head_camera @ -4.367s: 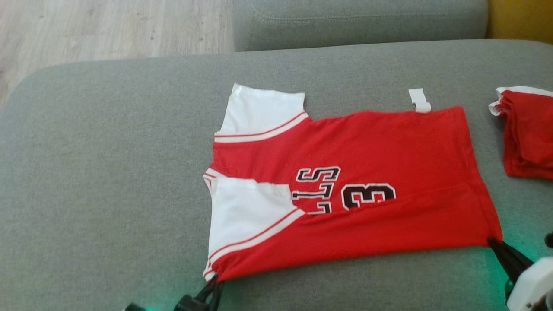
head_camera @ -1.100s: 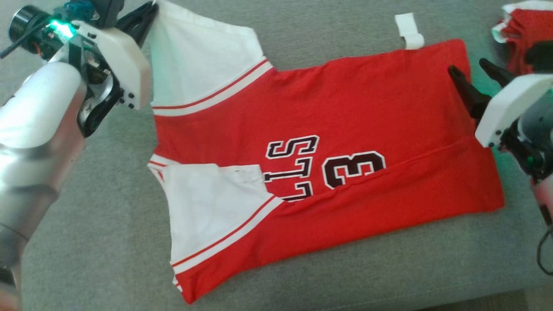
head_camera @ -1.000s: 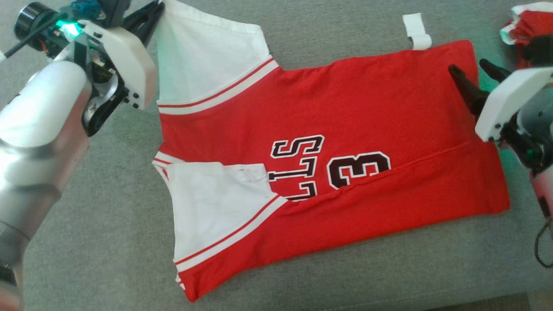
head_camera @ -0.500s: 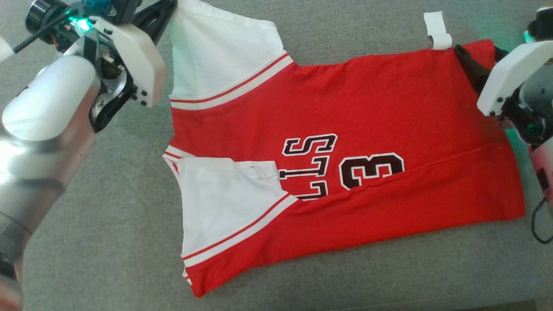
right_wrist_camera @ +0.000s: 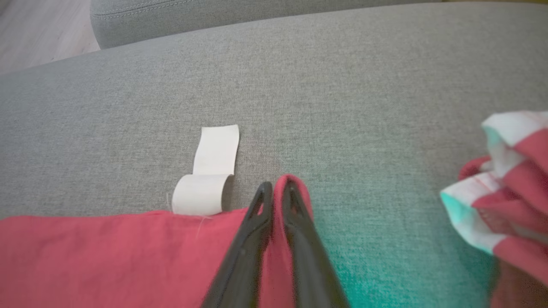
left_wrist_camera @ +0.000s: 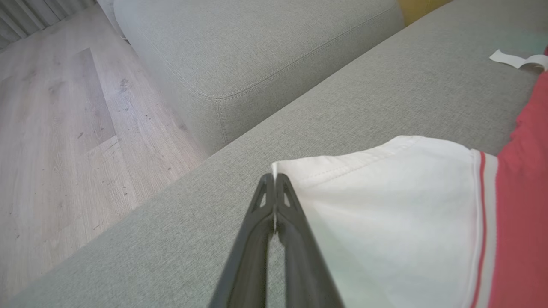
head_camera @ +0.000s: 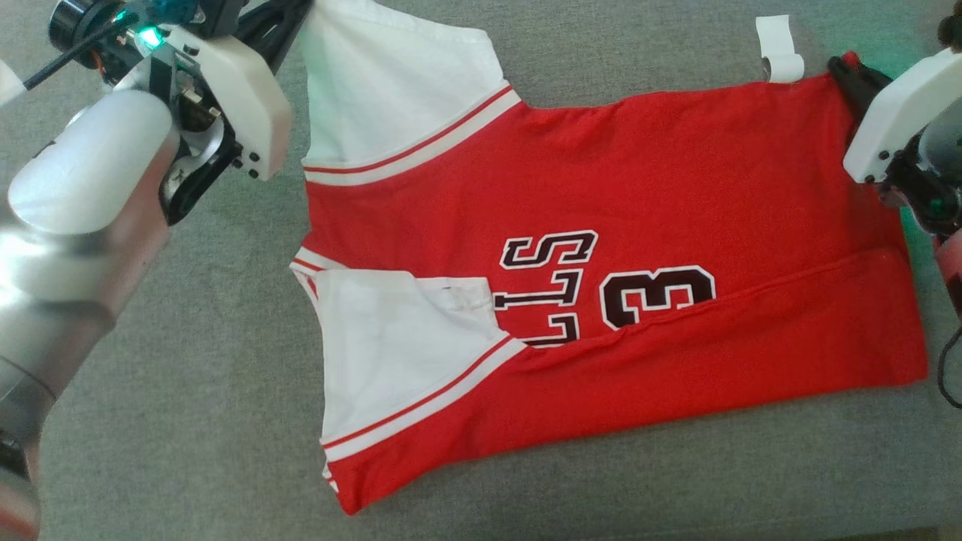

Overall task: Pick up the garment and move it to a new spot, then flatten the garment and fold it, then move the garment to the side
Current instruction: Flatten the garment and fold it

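The left gripper (left_wrist_camera: 274, 179) is clamped tight on the far sleeve corner of the shirt (head_camera: 639, 188); the right gripper (right_wrist_camera: 277, 186) pinches its far hem corner. Both corners are held, probably to fold that edge over.

Red-and-white jersey (head_camera: 639, 188), partly folded, flat on grey cushion (head_camera: 188, 376)

**Both arms out, jaws pinched**

The left gripper (left_wrist_camera: 274, 182) is clamped on a white sleeve corner of the garment (head_camera: 676, 173), its silver forearm (head_camera: 75, 210) reaching far forward. The right gripper (right_wrist_camera: 277, 188) nips the red hem corner, jaws nearly together.
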Controlling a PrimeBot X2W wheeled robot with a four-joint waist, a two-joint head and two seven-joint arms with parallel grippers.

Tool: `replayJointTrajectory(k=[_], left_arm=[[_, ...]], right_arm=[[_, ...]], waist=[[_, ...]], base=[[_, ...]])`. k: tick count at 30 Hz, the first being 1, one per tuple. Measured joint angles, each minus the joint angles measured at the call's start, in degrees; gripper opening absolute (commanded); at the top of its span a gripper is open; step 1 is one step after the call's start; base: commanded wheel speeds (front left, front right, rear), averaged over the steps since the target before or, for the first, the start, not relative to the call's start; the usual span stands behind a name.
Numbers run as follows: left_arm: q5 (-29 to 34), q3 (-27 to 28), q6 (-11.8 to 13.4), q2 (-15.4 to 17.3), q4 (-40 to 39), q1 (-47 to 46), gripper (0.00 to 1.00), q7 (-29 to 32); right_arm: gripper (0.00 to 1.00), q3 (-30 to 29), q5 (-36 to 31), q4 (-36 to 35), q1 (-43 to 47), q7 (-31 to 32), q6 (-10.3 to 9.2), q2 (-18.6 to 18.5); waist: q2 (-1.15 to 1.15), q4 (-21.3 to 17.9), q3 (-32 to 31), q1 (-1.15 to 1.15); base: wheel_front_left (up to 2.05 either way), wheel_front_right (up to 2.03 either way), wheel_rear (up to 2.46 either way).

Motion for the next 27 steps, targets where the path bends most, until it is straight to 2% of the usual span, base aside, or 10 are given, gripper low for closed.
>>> replayJointTrajectory(k=[1,8,14,19,27], left_arm=[[-0.1,-0.2,0.0,0.0,0.1,-0.2,0.0,-0.2],[-0.1,-1.2,0.0,0.0,1.7,-0.8,0.0,-3.2],[0.8,-0.7,0.6,0.0,3.8,-2.5,0.0,-9.8],[1.1,0.7,0.9,-0.6,4.7,-3.4,0.0,-14.1],[0.5,0.8,1.1,-0.7,3.2,-1.5,0.0,-17.0]], right_arm=[[0.0,0.2,0.0,0.3,-0.3,-0.2,0.01,-0.1],[0.0,0.9,0.0,2.0,-1.9,-4.9,0.0,-0.5],[0.0,1.7,2.6,1.7,-3.1,-8.8,0.01,-0.9],[0.0,2.0,5.1,0.7,-3.4,-11.7,0.0,-2.6],[0.0,3.4,10.4,-3.4,-0.4,-14.4,0.0,-4.9]], waist=[[0.0,0.0,0.1,0.0],[0.0,0.1,0.0,0.0],[0.0,-0.1,-0.9,0.0],[0.0,0.0,-2.1,0.0],[0.0,0.9,-4.8,-0.01]], base=[[0.0,0.0,0.0],[0.0,0.0,0.0],[0.0,0.0,0.0],[0.0,0.0,0.0],[0.0,0.0,0.0]])
